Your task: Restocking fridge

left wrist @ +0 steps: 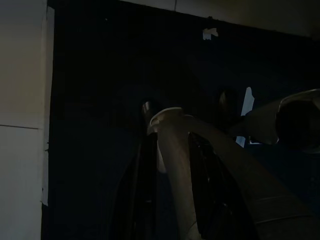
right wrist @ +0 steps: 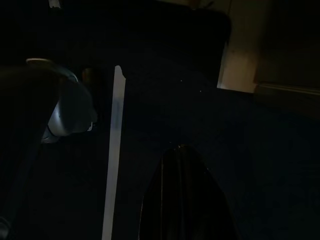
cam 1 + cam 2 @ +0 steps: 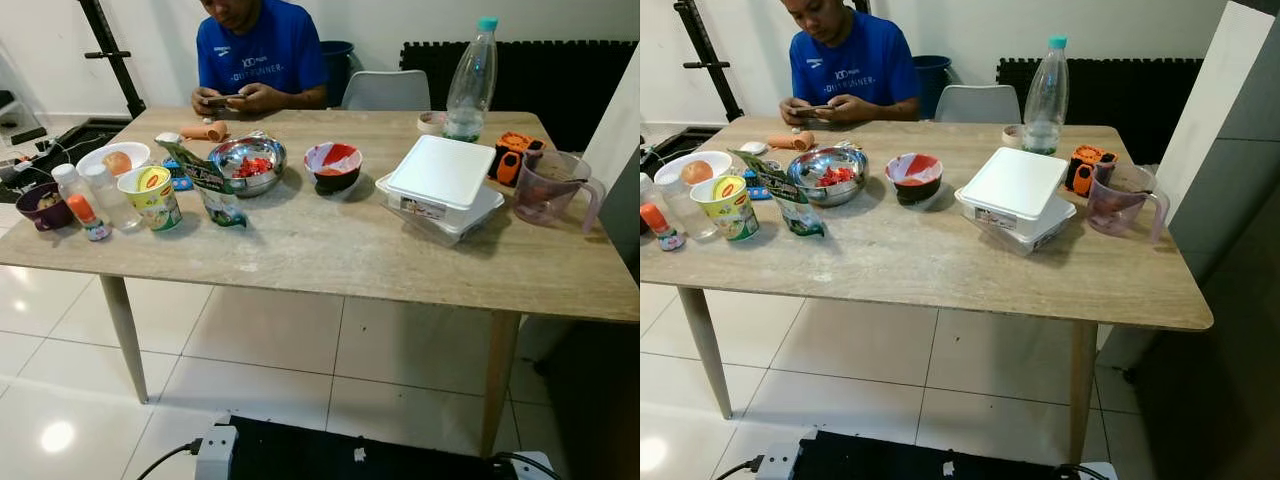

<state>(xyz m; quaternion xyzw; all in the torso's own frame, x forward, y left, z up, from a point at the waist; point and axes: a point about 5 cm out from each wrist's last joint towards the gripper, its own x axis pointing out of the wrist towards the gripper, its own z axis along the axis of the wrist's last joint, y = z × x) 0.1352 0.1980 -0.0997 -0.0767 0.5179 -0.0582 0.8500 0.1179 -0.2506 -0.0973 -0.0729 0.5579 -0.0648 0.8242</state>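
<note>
Hands hang low, finger state unreadable; white lidded container [image 3: 441, 185] near the table's right edge looks rigid, light; grip its sides.

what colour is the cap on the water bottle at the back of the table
Teal, on the clear water bottle; it shows best in the left eye view.

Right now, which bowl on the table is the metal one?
The steel bowl holding red pieces, left of the red-and-white bowl. It is shiny silver; the small bowl at the table's left end is dark purple.
</note>
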